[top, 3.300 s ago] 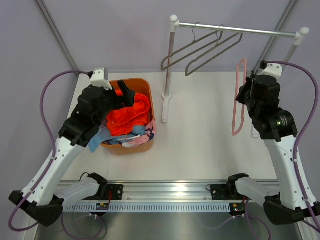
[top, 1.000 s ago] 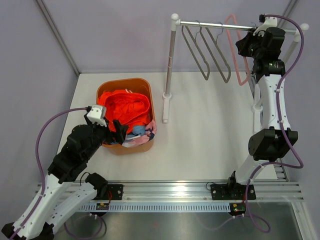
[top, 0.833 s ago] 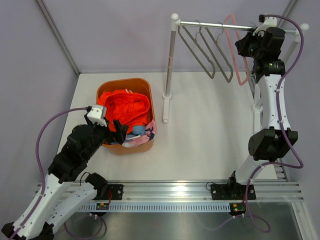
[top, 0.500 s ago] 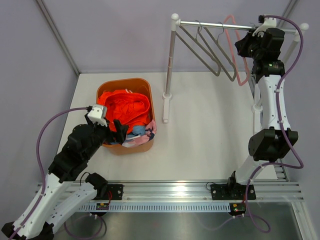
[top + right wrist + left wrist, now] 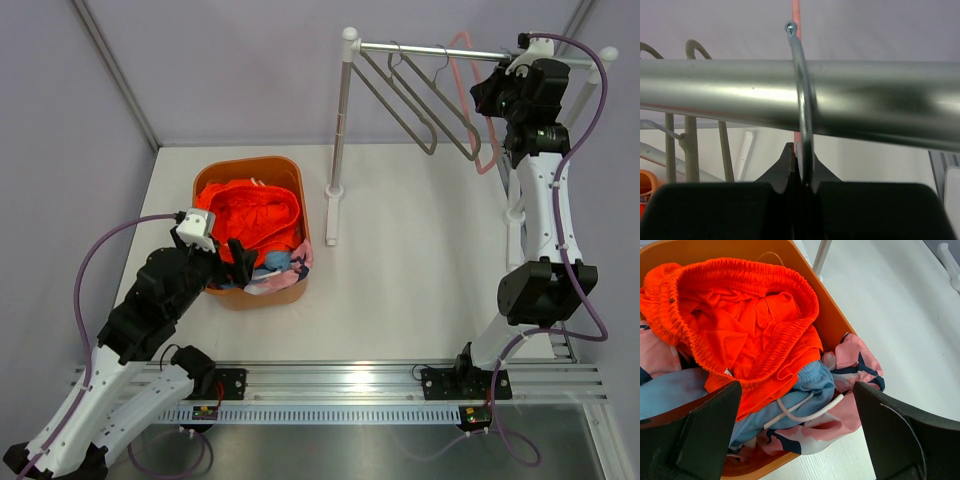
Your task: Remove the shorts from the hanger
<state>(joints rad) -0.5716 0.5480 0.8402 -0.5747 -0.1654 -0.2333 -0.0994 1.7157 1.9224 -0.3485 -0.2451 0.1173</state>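
Orange shorts (image 5: pixel 755 325), blue shorts (image 5: pixel 810 385) and pink shorts (image 5: pixel 855 360) lie in the basket (image 5: pixel 290 175), all off. My left gripper (image 5: pixel 797 430) hangs wide open, empty. Right gripper (image 5: pixel 800 165) pinches the pink hanger (image 5: pixel 487 150) by its hook (image 5: pixel 804 100) over the rail (image 5: pixel 715 92); next I'd release.

Left hand (image 5: pixel 800 420) low, fingers (image 5: pixel 710 435) wide (right hand (image 5: pixel 799 167) raised high, clamped)

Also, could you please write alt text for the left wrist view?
Bright orange shorts lie atop light blue shorts with a white drawstring in an orange basket, pink patterned shorts spilling over its rim. The open left gripper frames the view.
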